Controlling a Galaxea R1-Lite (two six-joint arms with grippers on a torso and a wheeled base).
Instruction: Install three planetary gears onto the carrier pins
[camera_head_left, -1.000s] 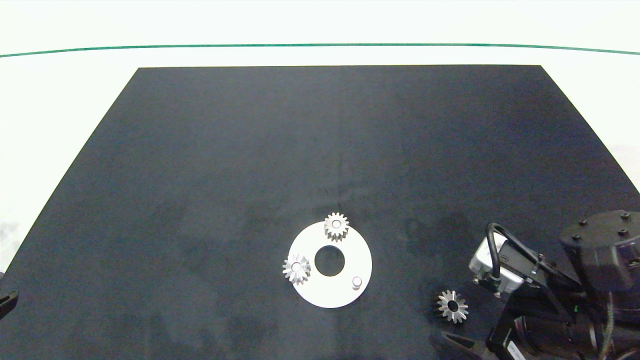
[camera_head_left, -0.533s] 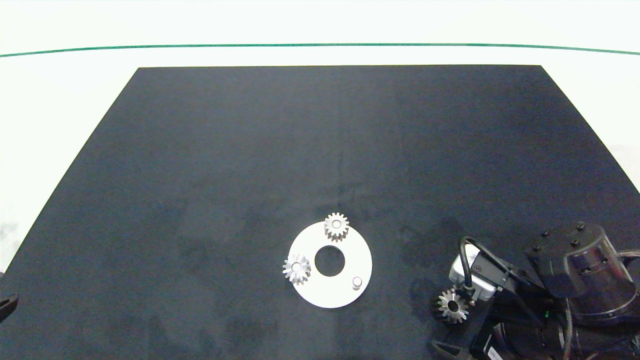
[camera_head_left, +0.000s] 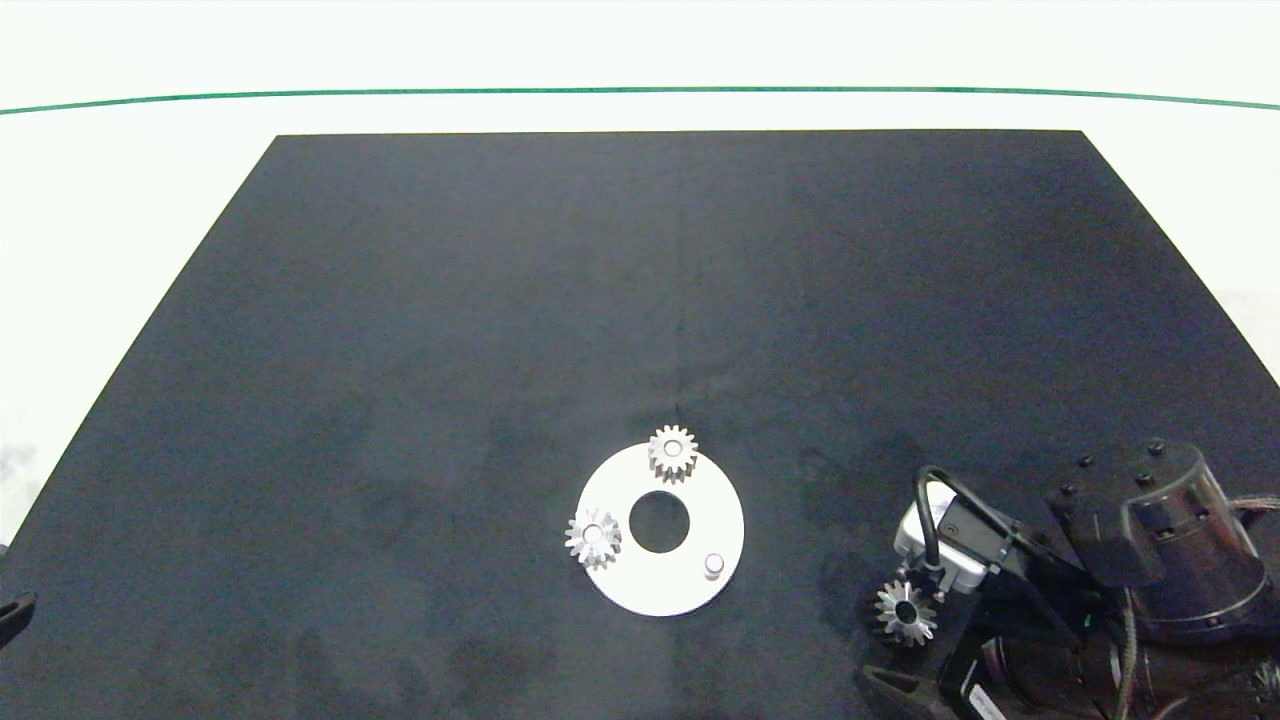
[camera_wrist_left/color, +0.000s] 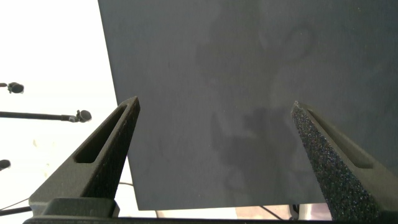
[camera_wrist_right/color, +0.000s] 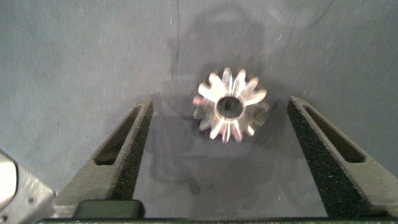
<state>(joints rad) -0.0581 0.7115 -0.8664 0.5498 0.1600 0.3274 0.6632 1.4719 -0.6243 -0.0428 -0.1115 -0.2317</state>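
A loose gear (camera_head_left: 905, 612) lies flat on the black mat (camera_head_left: 500, 300), at about 4 o'clock from the white disc (camera_head_left: 690, 585) and well apart from it. In the right wrist view this gear (camera_wrist_right/color: 229, 112) sits between the right gripper's (camera_wrist_right/color: 219, 149) two fingers, touching neither; the jaws stand wide open and hold nothing. In the head view the right arm (camera_head_left: 1130, 570) comes in from the lower right corner, its wrist just beside the loose gear.

On the disc, one gear (camera_head_left: 672, 453) sits on the pin at 12 o'clock and another gear (camera_head_left: 593, 537) on the pin at 8 o'clock. The pin (camera_head_left: 713, 565) at 4 o'clock stands bare.

The left gripper (camera_wrist_left/color: 214, 134) is parked over the mat's left edge, fingers spread wide, holding nothing.
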